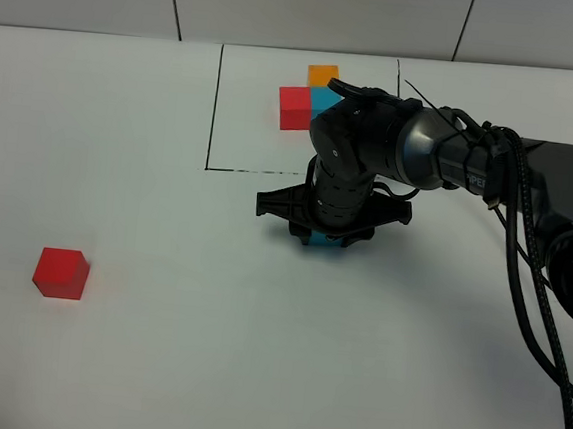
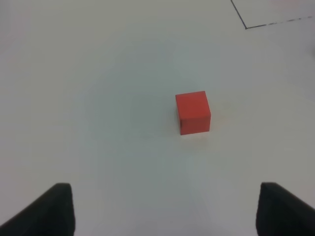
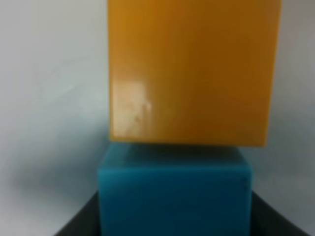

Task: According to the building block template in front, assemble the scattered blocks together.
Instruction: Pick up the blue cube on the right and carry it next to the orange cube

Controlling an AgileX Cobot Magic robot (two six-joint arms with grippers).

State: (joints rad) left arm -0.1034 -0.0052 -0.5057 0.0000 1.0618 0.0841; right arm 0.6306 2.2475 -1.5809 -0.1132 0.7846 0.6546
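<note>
The building block template (image 1: 312,96), joined red, cyan-blue and orange cubes, sits inside a thin black drawn rectangle (image 1: 215,108) at the back. My right gripper (image 1: 327,236) points down just in front of that rectangle. It is shut on the loose cyan-blue block (image 3: 174,196), and only a sliver of that block (image 1: 322,243) shows under the wrist from above. The loose orange block (image 3: 192,73) touches the cyan-blue one; the arm hides it in the exterior high view. The loose red block (image 1: 60,273) (image 2: 193,112) lies alone at the front left. My left gripper (image 2: 162,211) hovers open, short of it.
The right arm's black cables (image 1: 530,296) trail along the right side of the white table (image 1: 203,368). A grey panelled wall (image 1: 304,10) runs behind the table's far edge.
</note>
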